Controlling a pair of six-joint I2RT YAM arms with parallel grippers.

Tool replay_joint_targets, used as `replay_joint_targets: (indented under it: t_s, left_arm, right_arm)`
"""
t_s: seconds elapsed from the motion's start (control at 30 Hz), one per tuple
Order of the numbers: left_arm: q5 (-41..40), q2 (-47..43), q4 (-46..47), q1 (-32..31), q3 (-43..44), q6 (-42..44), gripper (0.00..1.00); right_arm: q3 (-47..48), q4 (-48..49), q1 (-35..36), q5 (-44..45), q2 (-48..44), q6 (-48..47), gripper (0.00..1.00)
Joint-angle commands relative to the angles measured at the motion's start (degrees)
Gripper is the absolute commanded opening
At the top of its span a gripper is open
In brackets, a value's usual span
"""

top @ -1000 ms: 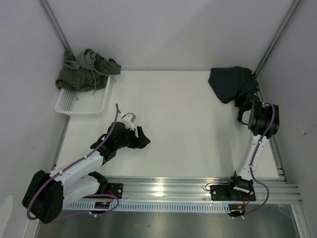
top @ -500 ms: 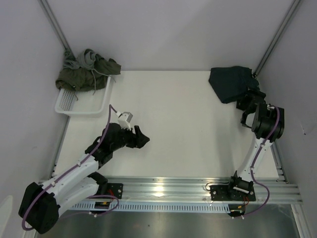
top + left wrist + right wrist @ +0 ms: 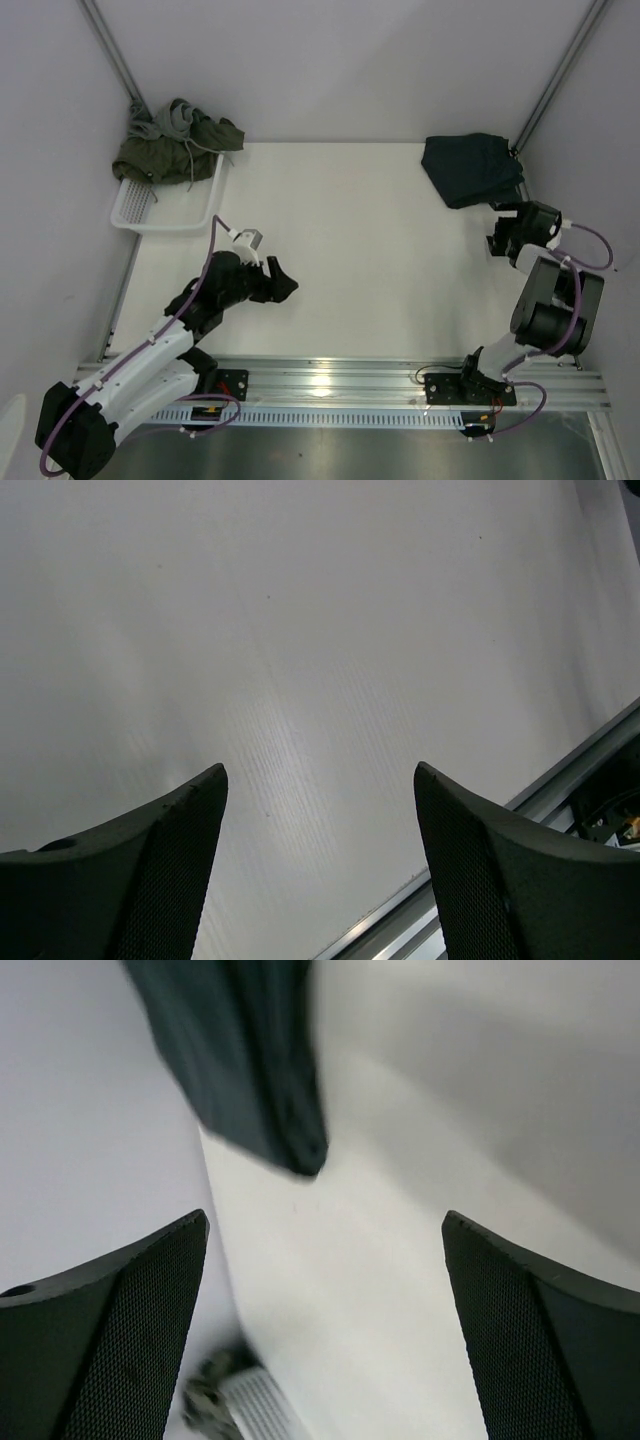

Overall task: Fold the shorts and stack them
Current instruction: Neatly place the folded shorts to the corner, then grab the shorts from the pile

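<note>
Folded dark navy shorts point(image 3: 470, 168) lie at the table's back right corner; the right wrist view shows them blurred at the top point(image 3: 245, 1060). My right gripper point(image 3: 501, 236) point(image 3: 325, 1218) stands open just in front of them, apart from the cloth and holding nothing. Olive green shorts point(image 3: 170, 155) and grey shorts point(image 3: 176, 118) are heaped over the back of the white basket point(image 3: 165, 212) at the far left. My left gripper point(image 3: 284, 286) point(image 3: 320, 770) is open over bare table point(image 3: 300, 630), near the front left, with nothing between its fingers.
The basket's mesh point(image 3: 258, 1400) and a bit of olive cloth point(image 3: 205, 1400) show far off in the right wrist view. An aluminium rail point(image 3: 330, 380) runs along the near edge. Walls and slanted frame posts point(image 3: 560, 70) close in the sides.
My right gripper opened and let go of the navy shorts, then drew back toward the near side. The left arm pulled back a little toward its base.
</note>
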Motion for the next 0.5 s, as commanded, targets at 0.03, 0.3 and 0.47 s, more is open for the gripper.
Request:
replay_joint_targets:
  t_s: [0.03, 0.3, 0.47]
  left_arm:
    - [-4.1, -0.6, 0.9, 0.1, 3.5, -1.7, 0.79]
    - [-7.0, 0.8, 3.3, 0.1, 4.0, -1.2, 0.99]
    - [-12.7, -2.4, 5.2, 0.1, 1.4, -0.3, 0.99]
  right_arm:
    - [4.7, -21.8, 6.3, 1.3, -13.5, -22.7, 0.99]
    - [-5.7, -18.1, 13.6, -7.1, -31.8, -38.9, 1.00]
    - [-12.4, -11.9, 16.2, -10.1, -34.5, -46.2, 0.99]
